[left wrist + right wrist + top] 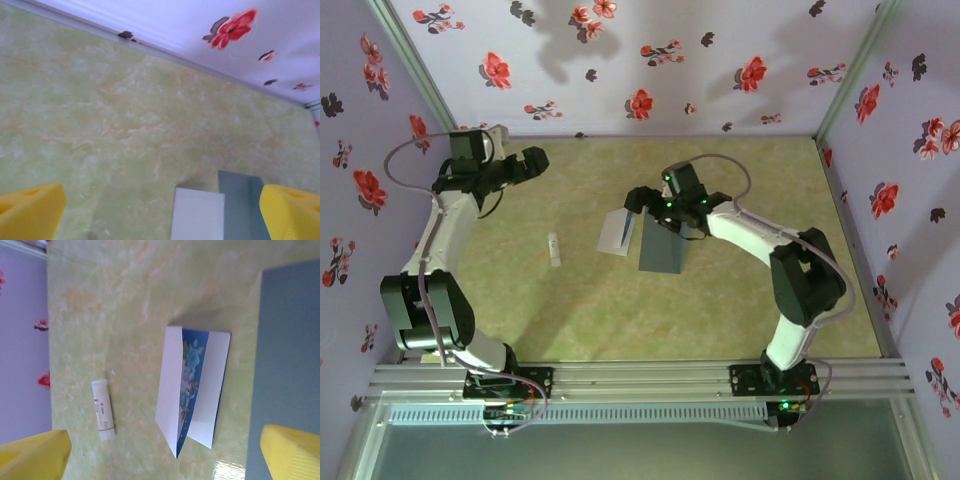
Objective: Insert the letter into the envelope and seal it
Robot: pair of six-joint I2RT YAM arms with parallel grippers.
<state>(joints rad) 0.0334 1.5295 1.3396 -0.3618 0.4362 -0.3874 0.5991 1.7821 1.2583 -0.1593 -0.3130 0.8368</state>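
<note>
Right wrist view gives us the clearest look: the letter [192,390] lies on the table [125,300], folded in thirds, its two white flaps partly raised so the blue flowered inside shows between them. The envelope [290,340] lies flat just beside it, with a narrow strip of table between the two. The glue stick [103,410] lies on the letter's other side, well apart from it.

We see the right gripper [165,455] hovering over the letter, fingers spread wide with nothing between them. The left gripper [160,200] is spread just as wide and empty, off near the back left of the table.

We judge the main risk to be the springy fold. A pinch on one raised flap could swing the letter open and make it too wide for the envelope. A flat pinch could push the thin paper along the smooth table rather than lift it. The unheld envelope could slide on contact. We cannot tell where its opening is. A nudge could roll the glue stick.

We count one letter, one envelope, one glue stick and two grippers.
</note>
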